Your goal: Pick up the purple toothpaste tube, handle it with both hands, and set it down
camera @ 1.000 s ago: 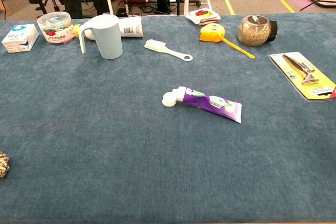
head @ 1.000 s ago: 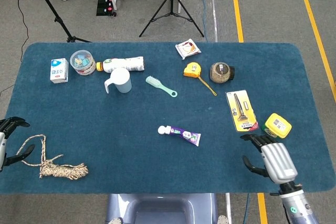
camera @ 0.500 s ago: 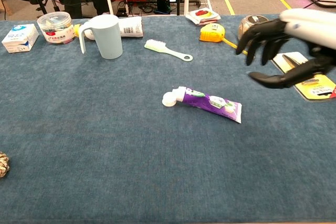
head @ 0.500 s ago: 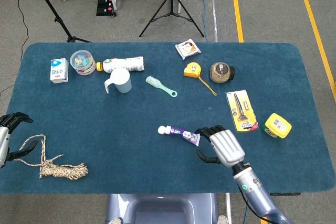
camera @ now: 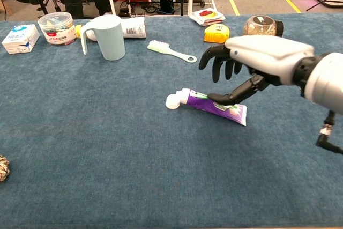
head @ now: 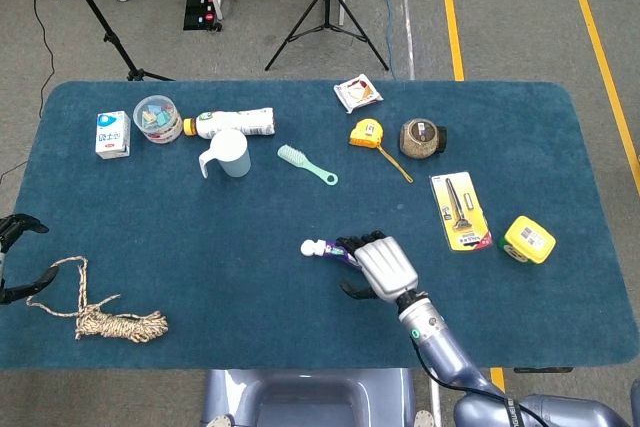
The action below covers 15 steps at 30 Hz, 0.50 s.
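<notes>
The purple toothpaste tube (camera: 214,105) lies flat near the table's middle, its white cap (head: 311,247) pointing left. My right hand (camera: 244,65) hovers just above the tube's tail end, fingers spread and curled downward, thumb low near the tube; it holds nothing. From the head view, that right hand (head: 382,265) covers only the tail end of the tube. Only the dark fingers of my left hand (head: 14,232) show at the table's left edge, apart and holding nothing.
A coiled rope (head: 100,315) lies beside the left hand. At the back stand a light blue mug (camera: 105,37), a green brush (camera: 170,51), a yellow tape measure (camera: 216,32), a jar (camera: 260,26), a razor pack (head: 459,210) and a yellow box (head: 528,239).
My right hand has swept left from the table's right side and now hangs over the toothpaste tube. The left hand drifted slightly further off the left edge.
</notes>
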Tool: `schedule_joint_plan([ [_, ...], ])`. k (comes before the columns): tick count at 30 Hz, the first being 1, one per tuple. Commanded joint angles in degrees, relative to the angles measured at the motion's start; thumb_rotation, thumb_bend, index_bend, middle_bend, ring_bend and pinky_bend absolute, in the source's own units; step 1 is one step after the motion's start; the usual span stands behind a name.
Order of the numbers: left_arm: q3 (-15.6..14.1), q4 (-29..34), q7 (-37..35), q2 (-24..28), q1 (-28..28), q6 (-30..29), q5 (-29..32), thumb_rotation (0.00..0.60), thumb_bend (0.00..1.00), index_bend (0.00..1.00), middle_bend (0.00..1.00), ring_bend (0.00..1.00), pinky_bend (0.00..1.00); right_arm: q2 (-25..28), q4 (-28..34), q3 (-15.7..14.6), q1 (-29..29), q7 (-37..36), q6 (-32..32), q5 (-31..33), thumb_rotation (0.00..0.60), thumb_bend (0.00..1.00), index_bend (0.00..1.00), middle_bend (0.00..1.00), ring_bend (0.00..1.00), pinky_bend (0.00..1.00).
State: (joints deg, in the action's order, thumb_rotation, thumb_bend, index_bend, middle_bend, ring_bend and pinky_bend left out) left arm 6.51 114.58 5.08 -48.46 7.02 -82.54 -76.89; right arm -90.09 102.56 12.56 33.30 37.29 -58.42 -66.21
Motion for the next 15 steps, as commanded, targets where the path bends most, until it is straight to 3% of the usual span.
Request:
schedule_joint_plan([
  [1,-0.17,-0.40,-0.45,0.25,-0.13,0.11,0.05,0.600,0.20,0.35,0.31,0.27,0.40,-4.61,-3.49,0.62,2.94,6.17,-1.71,5.42,0.353,0.35,0.19,0.34,0.35,0.27],
  [3,-0.21,-0.54,-0.76,0.44,-0.19,0.12,0.08,0.600,0.20,0.35,0.31,0.27,0.40,-5.82,-4.28,0.68,3.56,8.00,-2.78,7.19,0.353,0.33,0.18,0.34,0.34,0.27],
  [8,-0.47,-0.80,-1.61,0.82,-0.49,-0.03,-0.21,0.600,0.20,0.35,0.31,0.27,0.40,-8.37,-6.02,0.90,4.90,11.53,-5.66,10.96,0.437,0.32,0.19,0.33,0.33,0.29],
  [15,-0.73,-1.10,-2.51,1.20,-0.83,-0.09,-0.07,0.600,0.20,0.35,0.31,0.27,0.40,-11.32,-9.82,0.63,5.97,11.68,-7.92,12.44,0.443,0.32,0.19,0.33,0.33,0.32],
])
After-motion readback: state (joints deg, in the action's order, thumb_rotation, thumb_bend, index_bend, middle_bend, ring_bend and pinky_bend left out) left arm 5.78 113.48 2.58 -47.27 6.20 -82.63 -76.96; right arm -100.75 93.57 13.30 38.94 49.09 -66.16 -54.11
